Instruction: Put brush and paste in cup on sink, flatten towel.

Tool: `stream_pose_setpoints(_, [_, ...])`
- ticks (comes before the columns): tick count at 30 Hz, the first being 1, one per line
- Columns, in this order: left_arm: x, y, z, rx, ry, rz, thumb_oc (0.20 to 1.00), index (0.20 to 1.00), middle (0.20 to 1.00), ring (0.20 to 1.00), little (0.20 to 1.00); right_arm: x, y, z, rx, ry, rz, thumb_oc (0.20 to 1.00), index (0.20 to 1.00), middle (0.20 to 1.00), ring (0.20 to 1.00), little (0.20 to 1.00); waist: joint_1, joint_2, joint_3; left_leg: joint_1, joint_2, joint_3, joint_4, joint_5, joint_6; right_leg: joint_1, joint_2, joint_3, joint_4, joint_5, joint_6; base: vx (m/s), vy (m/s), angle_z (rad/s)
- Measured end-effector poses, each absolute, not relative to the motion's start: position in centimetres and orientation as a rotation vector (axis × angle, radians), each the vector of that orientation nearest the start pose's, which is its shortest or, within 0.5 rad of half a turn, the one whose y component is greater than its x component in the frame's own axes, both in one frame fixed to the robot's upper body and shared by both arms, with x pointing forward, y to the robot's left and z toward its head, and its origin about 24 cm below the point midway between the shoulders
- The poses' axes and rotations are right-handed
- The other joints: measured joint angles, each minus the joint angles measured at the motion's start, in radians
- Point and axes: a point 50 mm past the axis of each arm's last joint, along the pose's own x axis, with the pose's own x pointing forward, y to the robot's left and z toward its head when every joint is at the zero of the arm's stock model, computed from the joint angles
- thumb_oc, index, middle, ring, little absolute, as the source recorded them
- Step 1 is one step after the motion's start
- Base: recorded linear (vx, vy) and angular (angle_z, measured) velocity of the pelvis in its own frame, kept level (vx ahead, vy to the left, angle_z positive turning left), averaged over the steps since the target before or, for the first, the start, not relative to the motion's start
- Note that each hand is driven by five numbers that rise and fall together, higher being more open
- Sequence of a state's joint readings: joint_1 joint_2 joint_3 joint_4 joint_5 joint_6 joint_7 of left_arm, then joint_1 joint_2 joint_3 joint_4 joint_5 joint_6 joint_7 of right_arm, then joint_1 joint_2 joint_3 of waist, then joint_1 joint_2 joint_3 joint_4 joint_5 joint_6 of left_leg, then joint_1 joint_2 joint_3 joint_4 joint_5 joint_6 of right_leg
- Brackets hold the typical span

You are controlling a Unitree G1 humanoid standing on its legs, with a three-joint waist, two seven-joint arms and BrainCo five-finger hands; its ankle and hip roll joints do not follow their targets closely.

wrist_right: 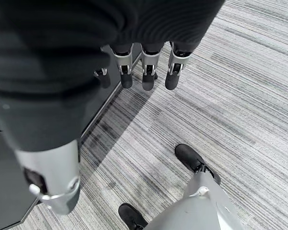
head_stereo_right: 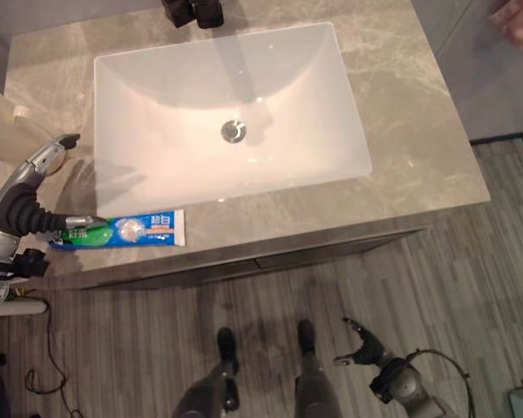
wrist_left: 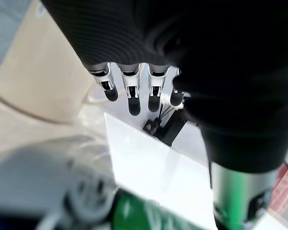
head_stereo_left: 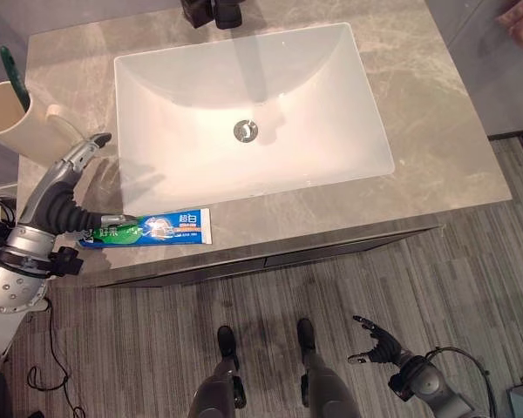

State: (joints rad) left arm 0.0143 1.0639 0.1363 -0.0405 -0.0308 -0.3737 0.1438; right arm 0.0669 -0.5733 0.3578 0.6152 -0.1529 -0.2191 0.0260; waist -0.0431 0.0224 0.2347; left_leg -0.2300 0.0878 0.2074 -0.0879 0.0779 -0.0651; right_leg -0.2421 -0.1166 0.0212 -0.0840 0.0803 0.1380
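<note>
Left of the basin (head_stereo_left: 253, 113): a cream cup (head_stereo_left: 13, 117) with green brush (head_stereo_left: 16, 77) inside. In front of the basin, at the surface (head_stereo_left: 436, 131) edge: paste tube (head_stereo_left: 157, 228), lying flat. Left hand (head_stereo_left: 65, 174) above its cap end, fingers relaxed, holding nothing. Right hand (head_stereo_left: 376, 344) well below the basin, over the floor, fingers loose, empty.

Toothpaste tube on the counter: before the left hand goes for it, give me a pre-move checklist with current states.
1. Toothpaste tube reachable, lying flat on the counter's front edge beside the sink: ok.
2. Left hand free, fingers straight, holding nothing: ok.
3. Left hand above the tube's green cap end, contact: cannot tell.
4. Cup upright at the counter's left end: ok.
5. Toothbrush already in the cup: ok.
6. Right hand down over the floor, clear of the counter: ok.
</note>
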Motion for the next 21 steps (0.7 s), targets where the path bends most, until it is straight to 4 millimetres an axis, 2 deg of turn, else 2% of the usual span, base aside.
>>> stream_pose_setpoints(13, [22.8,28.5,19.2,1.013,-0.447,-0.116,1.0,1.0,1.0,1.0,1.0,17.9,-25.3,-7.3,-0.752,0.553,0.331,1.0,1.0,1.0,1.0,1.0,0.003,0.01,0.006,0.004,0.0,-0.003,0.0,0.0,0.0,0.006,0.0,-0.004,0.0,0.0,0.0,0.0,0.0,0.0])
stream_pose_setpoints(21, [22.8,28.6,19.3,1.014,-0.45,-0.114,1.0,1.0,1.0,1.0,1.0,17.8,-25.5,-7.4,-0.772,0.561,0.338,1.0,1.0,1.0,1.0,1.0,0.021,0.016,0.02,0.033,-0.001,-0.007,0.0,0.001,-0.001,0.038,-0.001,-0.008,-0.001,-0.001,0.001,0.0,-0.002,0.01])
